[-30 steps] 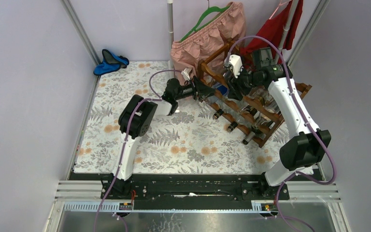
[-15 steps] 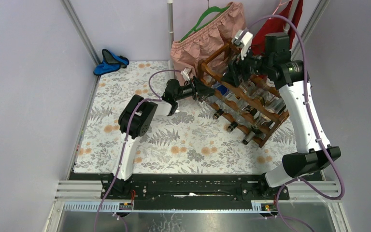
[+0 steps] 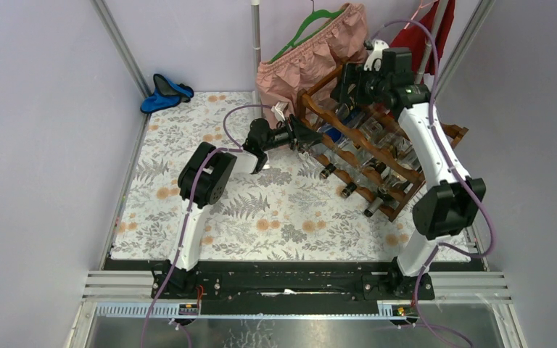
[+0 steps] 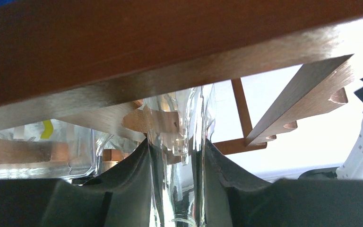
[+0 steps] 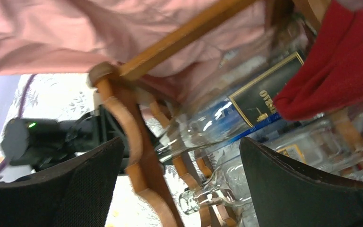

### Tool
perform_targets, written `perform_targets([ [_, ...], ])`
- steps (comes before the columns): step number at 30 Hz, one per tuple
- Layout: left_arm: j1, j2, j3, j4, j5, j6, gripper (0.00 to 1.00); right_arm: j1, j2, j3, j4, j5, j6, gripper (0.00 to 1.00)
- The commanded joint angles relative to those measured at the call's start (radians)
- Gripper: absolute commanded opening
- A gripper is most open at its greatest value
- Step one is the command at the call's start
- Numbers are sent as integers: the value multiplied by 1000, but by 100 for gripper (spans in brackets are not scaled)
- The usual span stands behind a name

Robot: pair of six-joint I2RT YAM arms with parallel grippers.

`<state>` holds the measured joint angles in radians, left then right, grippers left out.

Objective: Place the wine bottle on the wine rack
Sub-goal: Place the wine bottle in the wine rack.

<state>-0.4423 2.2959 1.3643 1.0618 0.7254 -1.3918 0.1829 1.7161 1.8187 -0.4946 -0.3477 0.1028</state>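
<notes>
My desk (image 3: pixel 210 250), under a flowered cloth (image 3: pixel 275 210), carries the wine rack (image 3: pixel 377 156) far right, something blue (image 3: pixel 165 92) at its far-left corner.

The left arm (image 3: pixel 194 230) and right arm (image 3: pixel 435 152) share one construction: white link shells joined by black cylindrical joint housings. A lilac cable (image 3: pixel 250 106) runs outside each arm from base to wrist. Both bases mount on a black base plate (image 3: pixel 290 284). The right gripper (image 5: pixel 180 146) carries two black fingers (image 5: pixel 90 184) with a fine woven surface texture. A green indicator lamp (image 5: pixel 30 125) is lit on the left wrist housing.
</notes>
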Motion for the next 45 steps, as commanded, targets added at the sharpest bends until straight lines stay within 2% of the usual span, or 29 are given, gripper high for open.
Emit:
perform_targets([
  [1, 10, -14, 94, 285, -138, 57, 0, 6, 57, 51, 36, 149, 169, 100],
  [9, 10, -5, 98, 302, -139, 45, 0, 46, 98, 42, 25, 365, 274, 98],
  [20, 10, 3, 108, 307, -132, 47, 0, 52, 164, 48, 48, 438, 384, 95],
  [37, 11, 30, 124, 351, -124, 14, 0, 80, 251, 99, 39, 462, 434, 98],
  [45, 13, 32, 120, 365, -123, 3, 0, 196, 203, 103, 41, 664, 343, 100],
])
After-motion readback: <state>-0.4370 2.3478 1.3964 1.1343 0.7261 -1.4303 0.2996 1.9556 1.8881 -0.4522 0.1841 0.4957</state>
